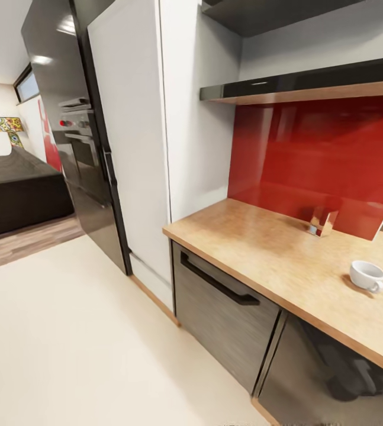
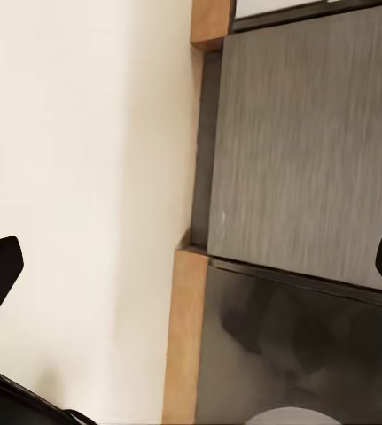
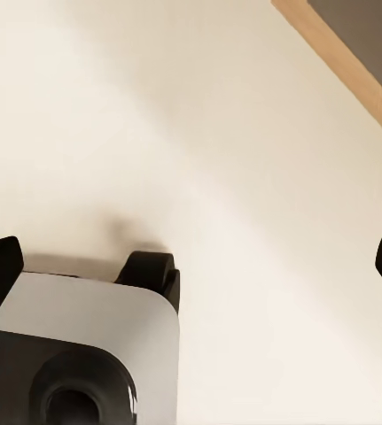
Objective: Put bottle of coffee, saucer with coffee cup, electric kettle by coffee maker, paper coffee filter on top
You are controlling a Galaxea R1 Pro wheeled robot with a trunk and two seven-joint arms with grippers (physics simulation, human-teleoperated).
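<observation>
The kitchen countertop [image 1: 262, 242], light wood grain, runs along the right of the head view under a red backsplash. The coffee cup [image 1: 367, 276], small and white, stands upright on it near the right edge, and I make out no plate under it. Two dark wall slabs [image 1: 309, 86] [image 1: 262, 15] hang above; I cannot tell which is the kitchen shelf. The coffee maker, bottle of coffee, paper coffee filter, saucer and electric kettle are out of view. My left gripper [image 2: 191, 270] is open over the floor beside the cabinet fronts. My right gripper [image 3: 191, 266] is open above the floor.
A small brown and shiny object [image 1: 323, 222] stands at the backsplash. Below the counter is a grey appliance front [image 1: 227, 307] with a black handle. A tall white cabinet [image 1: 129, 136] and a black oven tower [image 1: 84, 154] stand left of it. Cream floor [image 1: 67, 331] spreads out in front.
</observation>
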